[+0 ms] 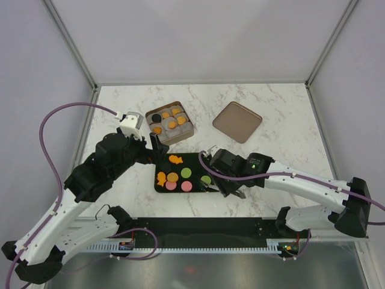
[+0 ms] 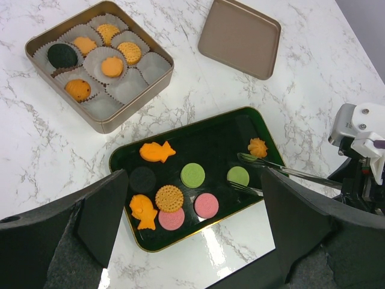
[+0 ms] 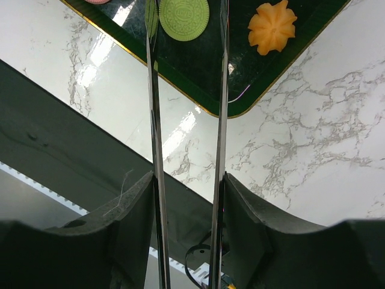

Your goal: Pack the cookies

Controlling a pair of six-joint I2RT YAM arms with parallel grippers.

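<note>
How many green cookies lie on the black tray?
2. One green cookie sits central on the black tray; the other lies right of it, between the tweezers' tips. None appears hidden.

Overhead, two wrist views sharing tray (image 1: 191,162)

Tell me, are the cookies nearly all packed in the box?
Partly. Done: six cookies, one black and five orange, sit in pale paper cups in the square tan metal tin. In hand: the right gripper holds thin metal tongs, tips either side of a round green cookie. Left: nine cookies on the dark gold-rimmed tray, three cups empty, the brown square lid off.
</note>
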